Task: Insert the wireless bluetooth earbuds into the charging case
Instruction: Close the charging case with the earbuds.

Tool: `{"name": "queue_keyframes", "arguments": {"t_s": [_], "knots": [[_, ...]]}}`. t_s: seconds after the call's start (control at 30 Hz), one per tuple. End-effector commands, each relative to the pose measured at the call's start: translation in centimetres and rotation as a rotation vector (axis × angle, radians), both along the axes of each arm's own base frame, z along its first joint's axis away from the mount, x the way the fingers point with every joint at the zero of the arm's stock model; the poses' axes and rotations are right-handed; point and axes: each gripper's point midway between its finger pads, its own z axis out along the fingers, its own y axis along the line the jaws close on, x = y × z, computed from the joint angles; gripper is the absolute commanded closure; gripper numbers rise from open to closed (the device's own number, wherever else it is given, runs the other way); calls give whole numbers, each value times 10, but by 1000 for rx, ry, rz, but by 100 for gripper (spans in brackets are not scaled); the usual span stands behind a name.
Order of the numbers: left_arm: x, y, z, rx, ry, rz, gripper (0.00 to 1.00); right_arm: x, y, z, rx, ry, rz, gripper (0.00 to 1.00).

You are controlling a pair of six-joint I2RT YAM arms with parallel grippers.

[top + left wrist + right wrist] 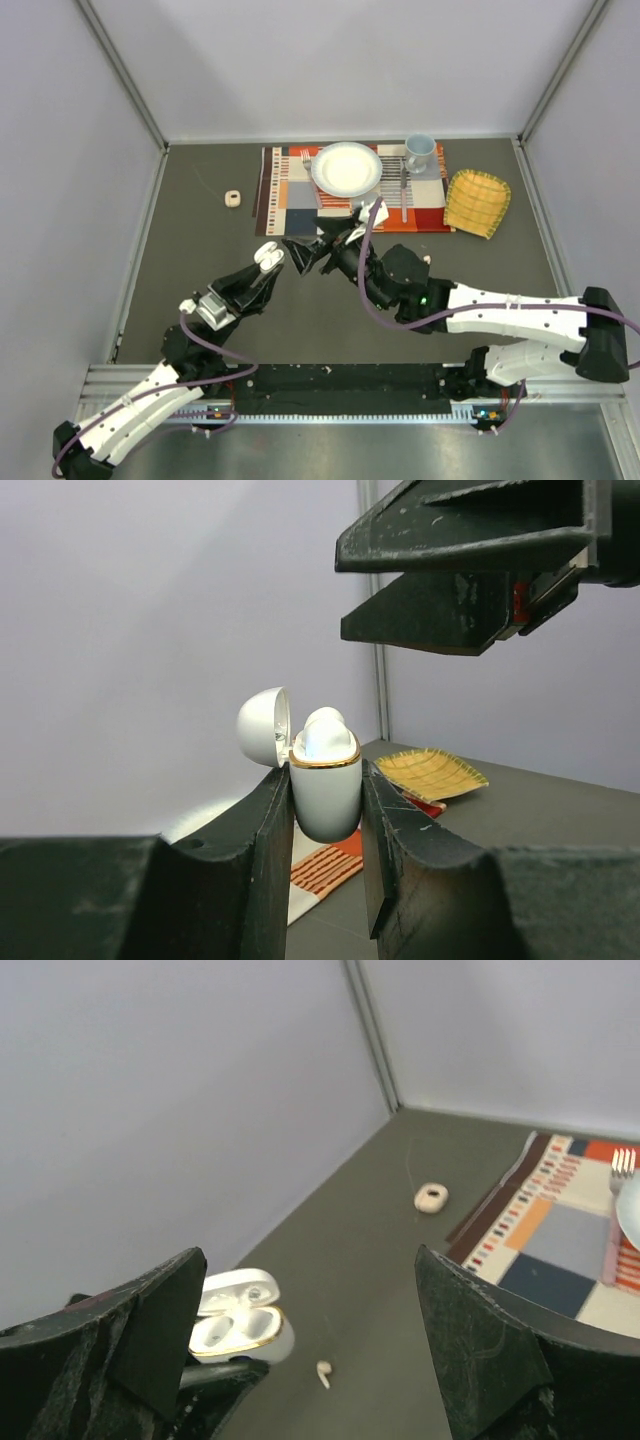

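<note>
One white charging case (pixel 325 802), lid open, is being held upright off the bench (pixel 350 1250), clamped in the left tool (pixel 324 778). One earbud (pixel 323 1372) is lying loose on the bench near it. One small beige object (pixel 431 1197) is resting farther off, beside one placemat (pixel 560 1245). The right tool (pixel 308 1260), fingers spread apart, is hovering beside the case.
</note>
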Motion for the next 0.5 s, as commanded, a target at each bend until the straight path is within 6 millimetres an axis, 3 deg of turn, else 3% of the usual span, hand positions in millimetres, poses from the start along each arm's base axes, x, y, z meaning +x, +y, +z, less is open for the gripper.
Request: {"name": "queue_keyframes", "arguments": {"t_s": [0.0, 0.17, 0.2, 0.33, 0.37, 0.4, 0.47], "knots": [[-1, -4, -13, 11, 14, -19, 100, 24, -29, -9, -25, 162, -83, 14], [-3, -12, -23, 63, 22, -54, 100, 44, -47, -33, 7, 360, -30, 11], [-6, -11, -9, 48, 0, -56, 100, 49, -50, -41, -12, 393, -7, 10], [-5, -16, -8, 71, 2, -68, 100, 68, -61, -57, -38, 487, -12, 8], [-6, -17, -7, 78, 1, -74, 100, 72, -63, -58, -33, 506, -18, 2], [-7, -19, -5, 80, -3, -85, 100, 78, -67, -52, 0, 548, -34, 1], [-7, -23, -6, 91, 6, -102, 100, 92, -72, -62, 48, 662, -27, 1]]}}
